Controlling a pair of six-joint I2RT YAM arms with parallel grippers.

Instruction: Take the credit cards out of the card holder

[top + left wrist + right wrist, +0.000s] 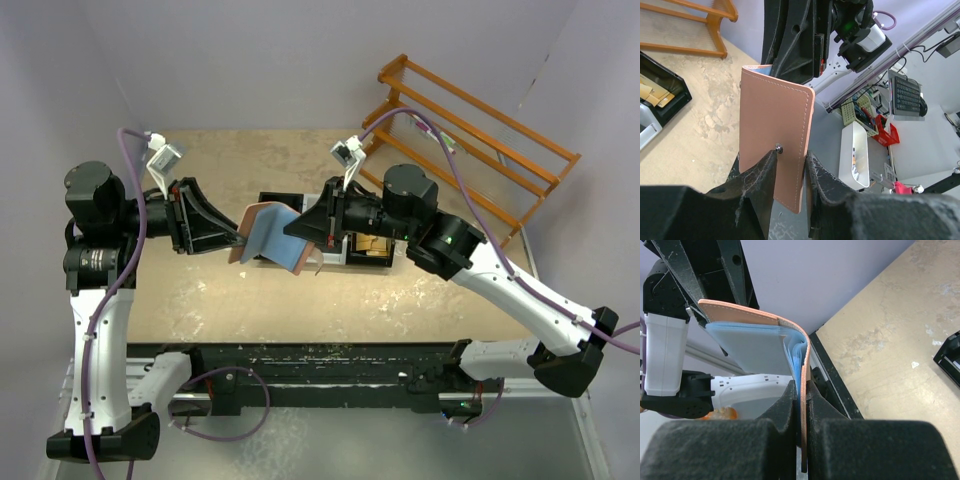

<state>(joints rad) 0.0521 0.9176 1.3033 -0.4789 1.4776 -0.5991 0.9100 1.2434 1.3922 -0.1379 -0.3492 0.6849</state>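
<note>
Left jaws part open at one flap, right jaws clamped on the other flap of the open card holder.

Pinkish-brown card holder, half-open, blue lining showing

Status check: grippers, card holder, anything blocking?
Left gripper part open at one flap, right gripper shut on the other. Card holder held open in the air, nothing pulled out yet. Nothing in the way; black tray sits behind.

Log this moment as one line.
left gripper: part open at card holder | right gripper: shut on card holder | card holder partly open
</note>
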